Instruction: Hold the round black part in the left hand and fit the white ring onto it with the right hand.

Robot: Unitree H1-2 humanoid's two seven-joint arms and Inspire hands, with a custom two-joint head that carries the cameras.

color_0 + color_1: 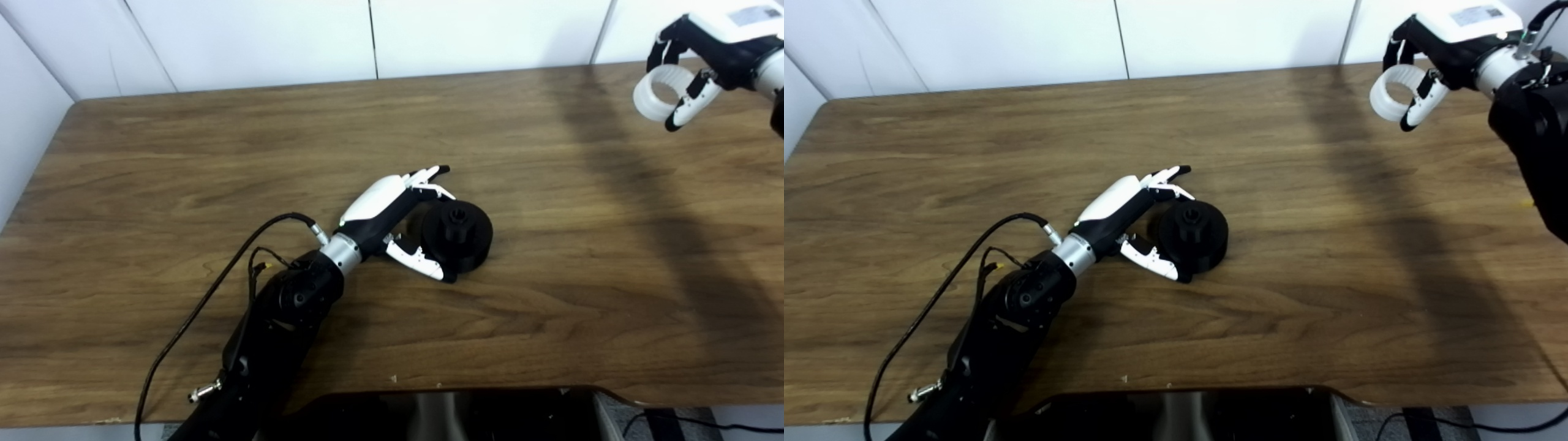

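Note:
The round black part (458, 236) rests on the wooden table (184, 153) near its middle. My left hand (398, 217) lies beside it on its left, fingers apart around its near and far sides, thumb at the front; I cannot tell whether they touch it. My right hand (698, 67) is raised at the far right, shut on the white ring (656, 93), which it holds above the table with its opening facing the camera. The ring also shows in the right eye view (1391, 93).
A dark glossy surface (453, 413) lies at the table's near edge. A black cable (202, 306) runs along my left arm. White wall panels stand behind the table's far edge.

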